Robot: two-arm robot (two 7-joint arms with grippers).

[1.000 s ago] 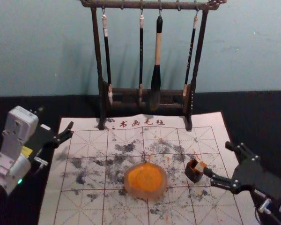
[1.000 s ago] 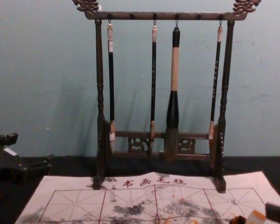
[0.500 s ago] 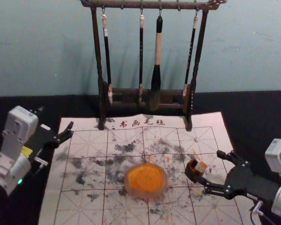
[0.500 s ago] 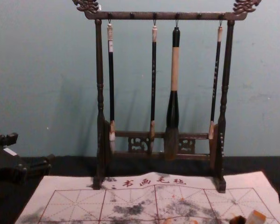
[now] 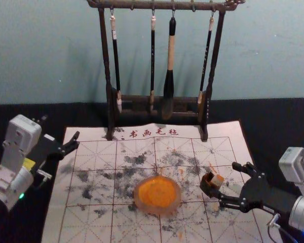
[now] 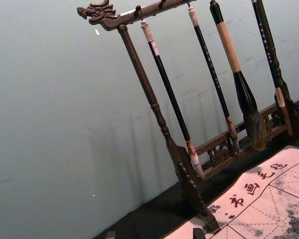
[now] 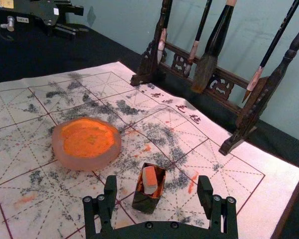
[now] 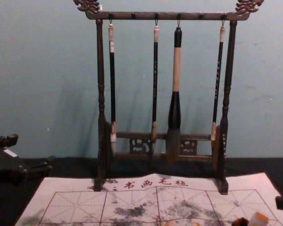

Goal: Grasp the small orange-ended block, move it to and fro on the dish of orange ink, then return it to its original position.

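There is one rack [image 8: 101, 70] with six hooks [image 8: 133, 16]. Four brushes: three thin brushes [image 8: 155, 80] and one fat brush [image 8: 177, 70]. There is one mat [image 5: 81, 223] with four big red letters [image 5: 146, 133]. I count one dish [image 5: 175, 202], one box [image 7: 146, 203] and one block [image 7: 150, 180]. There are two grippers, one left gripper [image 5: 60, 131] and one right gripper [image 5: 226, 180].

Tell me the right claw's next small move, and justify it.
Probably ease the right claw slightly toward the orange-ended block before closing: its fingers are spread wide, and the right wrist view shows the block in a small dark box, ungripped and roughly in line with the gap between them.
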